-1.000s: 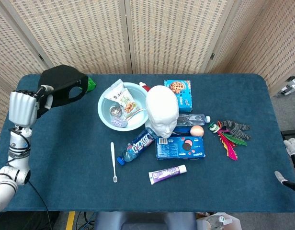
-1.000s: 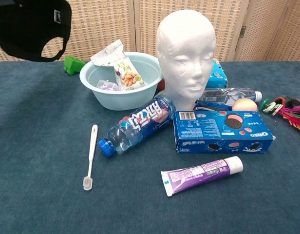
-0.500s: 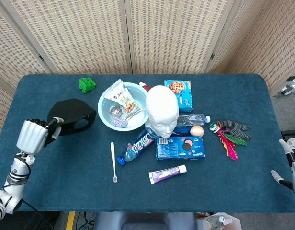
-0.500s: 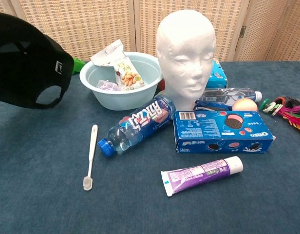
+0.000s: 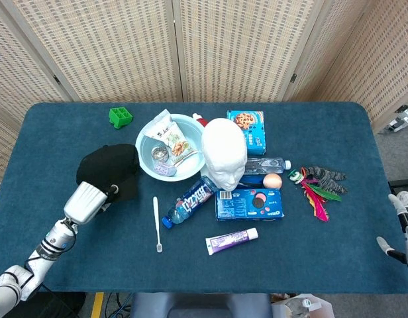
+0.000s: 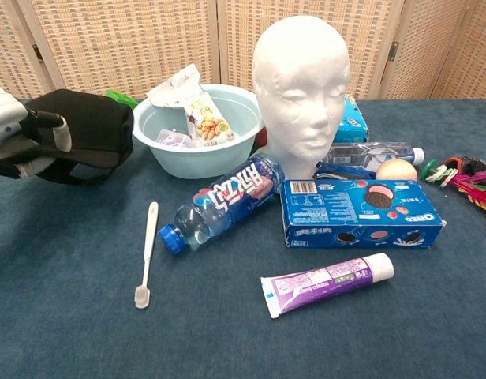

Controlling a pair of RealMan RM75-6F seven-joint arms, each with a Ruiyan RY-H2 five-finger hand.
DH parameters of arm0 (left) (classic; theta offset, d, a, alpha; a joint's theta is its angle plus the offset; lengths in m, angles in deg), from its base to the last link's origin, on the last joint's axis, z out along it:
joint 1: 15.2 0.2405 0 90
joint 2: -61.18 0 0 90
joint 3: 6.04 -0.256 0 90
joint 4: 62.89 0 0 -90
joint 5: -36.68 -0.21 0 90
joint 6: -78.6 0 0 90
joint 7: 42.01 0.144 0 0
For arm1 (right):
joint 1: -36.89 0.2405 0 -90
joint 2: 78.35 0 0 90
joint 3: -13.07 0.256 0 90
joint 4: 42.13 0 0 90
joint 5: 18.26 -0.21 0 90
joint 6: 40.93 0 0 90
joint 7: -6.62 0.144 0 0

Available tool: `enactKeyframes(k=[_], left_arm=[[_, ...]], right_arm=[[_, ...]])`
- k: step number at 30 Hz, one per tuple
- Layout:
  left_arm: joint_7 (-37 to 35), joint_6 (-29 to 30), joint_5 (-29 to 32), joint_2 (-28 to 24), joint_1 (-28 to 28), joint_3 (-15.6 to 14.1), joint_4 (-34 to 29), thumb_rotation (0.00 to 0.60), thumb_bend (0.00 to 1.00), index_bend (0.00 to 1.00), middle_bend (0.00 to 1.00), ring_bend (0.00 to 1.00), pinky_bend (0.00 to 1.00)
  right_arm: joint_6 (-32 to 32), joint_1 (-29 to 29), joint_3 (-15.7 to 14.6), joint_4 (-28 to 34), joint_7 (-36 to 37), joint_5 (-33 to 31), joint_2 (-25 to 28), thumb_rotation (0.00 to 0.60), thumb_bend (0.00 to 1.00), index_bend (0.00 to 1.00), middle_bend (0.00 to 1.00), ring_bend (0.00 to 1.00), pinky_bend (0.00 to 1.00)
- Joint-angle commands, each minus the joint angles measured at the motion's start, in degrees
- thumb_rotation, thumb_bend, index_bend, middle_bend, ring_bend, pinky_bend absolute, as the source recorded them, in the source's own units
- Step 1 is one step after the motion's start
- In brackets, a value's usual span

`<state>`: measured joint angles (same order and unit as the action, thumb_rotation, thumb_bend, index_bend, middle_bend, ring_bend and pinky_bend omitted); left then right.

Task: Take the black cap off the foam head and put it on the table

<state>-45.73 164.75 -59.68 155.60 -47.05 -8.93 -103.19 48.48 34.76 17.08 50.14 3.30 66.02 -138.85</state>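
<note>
**Cap just above counter, left robot hand on it**

Black cap [image 5: 108, 171] is held just above the counter [image 5: 65, 126] twd the left edge, just beside the pale blue bowl [image 5: 146, 159], well off the foam head [image 5: 224, 154]. Left robot hand [image 5: 85, 201] at the cap's near rim; chest view shows its fingers [image 6: 60, 136] wrapped over the edge, grasping it. Foam head bare, upright mid-counter. Right robot hand [image 5: 404, 225] at the right edge, off the counter, fingers apart w/ nothing in them.

Snack packet [image 5: 169, 138] lies in the bowl. Green block [image 5: 120, 116] near the back-left corner. Toothbrush [image 5: 157, 222], blue bottle [image 5: 190, 199], cookie box [image 5: 250, 204] & toothpaste tube [image 5: 232, 240] lie twd the front edge.
</note>
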Motion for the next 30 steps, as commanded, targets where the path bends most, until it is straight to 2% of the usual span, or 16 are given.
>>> enactKeyframes(k=[1, 3, 5, 9, 12, 15, 19, 21, 24, 25, 26, 30], left_arm=[[6.3, -7.4, 3.4, -2.2, 0.3, 0.2, -6.8, 0.600, 0.21, 0.45, 0.94, 1.00, 1.00], [10.3, -10.4, 6.0, -4.4, 0.6, 1.2, -12.3, 0.600, 0.08, 0.33, 0.92, 1.00, 1.00], [14.4, -12.8, 8.5, -6.5, 1.1, 2.0, -17.2, 0.600, 0.01, 0.22, 0.90, 0.99, 1.00], [22.5, -16.2, 14.6, -11.3, 2.6, 3.9, -28.1, 0.600, 0.00, 0.03, 0.84, 0.95, 1.00], [27.5, -16.5, 18.7, -14.4, 4.1, 5.0, -34.8, 0.600, 0.00, 0.00, 0.75, 0.86, 1.00], [30.6, -15.3, 21.4, -16.5, 5.7, 5.7, -39.7, 0.600, 0.00, 0.00, 0.60, 0.75, 1.00], [33.3, -14.6, 25.0, -19.0, 7.8, 5.7, -45.2, 0.600, 0.00, 0.00, 0.40, 0.55, 0.98], [35.3, -14.7, 27.5, -20.7, 8.6, 5.8, -48.6, 0.600, 0.00, 0.00, 0.29, 0.44, 0.90], [36.2, -14.5, 30.6, -22.3, 9.6, 6.2, -52.6, 0.600, 0.00, 0.00, 0.09, 0.22, 0.60], [36.0, -13.6, 31.2, -22.6, 10.1, 6.7, -53.7, 0.600, 0.00, 0.00, 0.05, 0.18, 0.54], [35.0, -11.7, 30.7, -22.6, 10.8, 7.1, -53.9, 0.600, 0.00, 0.00, 0.04, 0.16, 0.49], [29.8, -6.5, 28.9, -21.8, 13.6, 8.1, -54.0, 0.600, 0.00, 0.00, 0.03, 0.15, 0.48]], right_arm=[[0.0, 0.0, 0.0, 0.1, -0.1, 0.0, 0.0, 0.600, 0.19, 0.13, 0.22, 0.19, 0.34], [0.0, 0.0, 0.0, 0.1, -0.2, -0.2, -0.1, 0.600, 0.19, 0.13, 0.22, 0.19, 0.34], [-0.1, 0.0, 0.0, 0.2, -0.3, -0.3, -0.1, 0.600, 0.19, 0.13, 0.22, 0.19, 0.34], [-0.1, 0.0, 0.0, 0.2, -0.4, -0.4, -0.1, 0.600, 0.19, 0.13, 0.22, 0.19, 0.34], [-0.2, 0.1, 0.1, 0.2, -0.5, -0.5, -0.2, 0.600, 0.19, 0.13, 0.22, 0.19, 0.34], [-0.5, 0.2, 0.1, 0.1, -0.5, -0.8, -0.2, 0.600, 0.19, 0.13, 0.22, 0.19, 0.34], [-1.0, 0.5, 0.2, -0.1, -0.4, -0.9, -0.3, 0.600, 0.19, 0.13, 0.22, 0.19, 0.34], [-1.2, 0.7, 0.2, -0.2, -0.5, -0.8, -0.3, 0.600, 0.19, 0.13, 0.22, 0.19, 0.34], [-1.4, 0.9, 0.3, -0.3, -0.5, -0.8, -0.4, 0.600, 0.19, 0.13, 0.22, 0.19, 0.34], [-1.4, 0.9, 0.3, -0.3, -0.4, -0.7, -0.5, 0.600, 0.19, 0.13, 0.22, 0.19, 0.34], [-1.5, 1.0, 0.2, -0.4, -0.4, -0.6, -0.5, 0.600, 0.19, 0.13, 0.22, 0.19, 0.34], [-1.7, 0.9, -0.1, -0.6, -0.3, -0.4, -0.5, 0.600, 0.19, 0.13, 0.22, 0.19, 0.34]])
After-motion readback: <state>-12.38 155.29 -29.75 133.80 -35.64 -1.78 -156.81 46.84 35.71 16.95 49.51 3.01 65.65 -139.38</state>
